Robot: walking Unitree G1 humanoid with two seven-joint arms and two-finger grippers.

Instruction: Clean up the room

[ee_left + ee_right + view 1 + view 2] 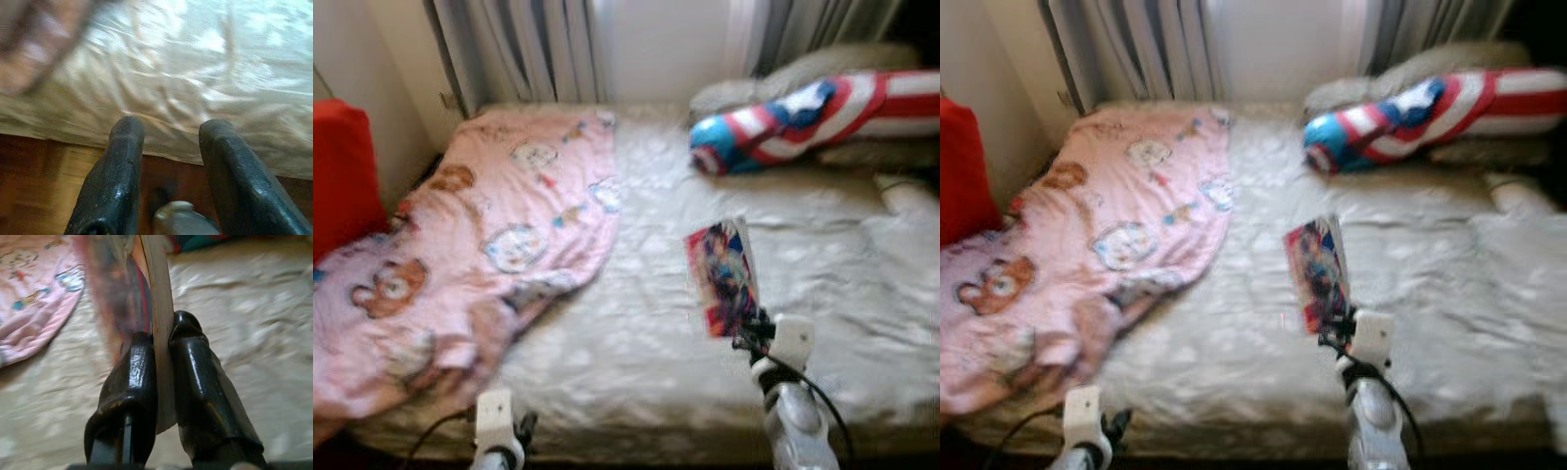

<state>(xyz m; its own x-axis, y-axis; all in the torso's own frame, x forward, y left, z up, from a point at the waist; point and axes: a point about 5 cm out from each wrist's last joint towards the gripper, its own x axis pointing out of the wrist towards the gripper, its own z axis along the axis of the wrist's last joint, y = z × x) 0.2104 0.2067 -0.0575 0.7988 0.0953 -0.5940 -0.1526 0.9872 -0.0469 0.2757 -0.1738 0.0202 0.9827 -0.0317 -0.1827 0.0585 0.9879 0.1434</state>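
A thin comic book (722, 277) with a colourful cover stands upright over the middle of the bed. My right gripper (163, 335) is shut on its lower edge, and its page edges (160, 308) run up between the black fingers. My left gripper (168, 134) is open and holds nothing. It hangs low at the near edge of the mattress, over the wooden floor, with its wrist (496, 431) below the pink blanket.
A pink cartoon blanket (480, 245) covers the left of the bed's grey sheet (636, 333). A red, white and blue bolster (793, 122) lies by grey pillows (822, 73) at the head. A red cushion (342, 171) stands left; curtains (519, 49) hang behind.
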